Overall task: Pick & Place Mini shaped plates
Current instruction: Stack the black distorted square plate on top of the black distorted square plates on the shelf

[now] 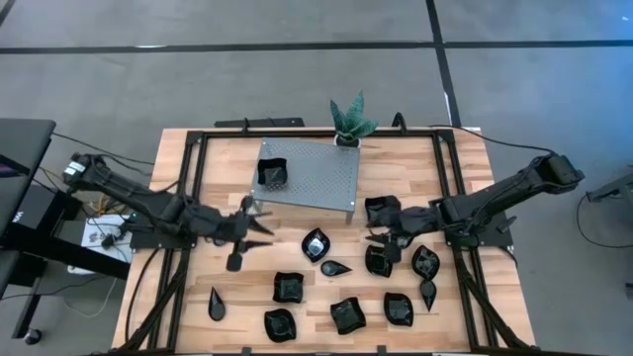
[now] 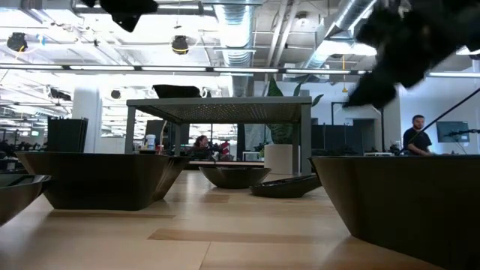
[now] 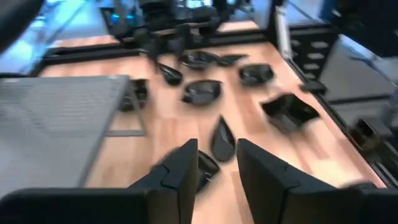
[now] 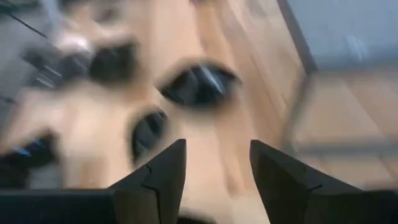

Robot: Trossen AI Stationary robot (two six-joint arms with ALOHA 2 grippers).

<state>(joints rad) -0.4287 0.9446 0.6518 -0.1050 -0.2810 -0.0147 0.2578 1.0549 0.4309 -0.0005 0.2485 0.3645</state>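
Observation:
Several glossy black mini shaped plates lie on the wooden table: a leaf-shaped one (image 1: pixel 316 244), a teardrop (image 1: pixel 334 268), square ones (image 1: pixel 288 287) (image 1: pixel 346 314) and more toward the near right (image 1: pixel 399 309). One square plate (image 1: pixel 271 174) rests on the grey perforated shelf (image 1: pixel 316 183). My left gripper (image 1: pixel 259 222) hovers open just left of the shelf's near edge; past its fingers (image 3: pixel 217 168) a teardrop plate (image 3: pixel 222 138) lies on the table. My right gripper (image 1: pixel 381 237) hangs open over the plates at the right, with nothing between its fingers (image 4: pixel 217 168).
A green potted plant (image 1: pixel 351 121) stands at the far edge behind the shelf. Black frame rails (image 1: pixel 194 188) run along the table's left and right sides. Bare wood lies between the shelf and the near plates. In the low view, plates (image 2: pixel 105 180) (image 2: pixel 405 202) stand close by.

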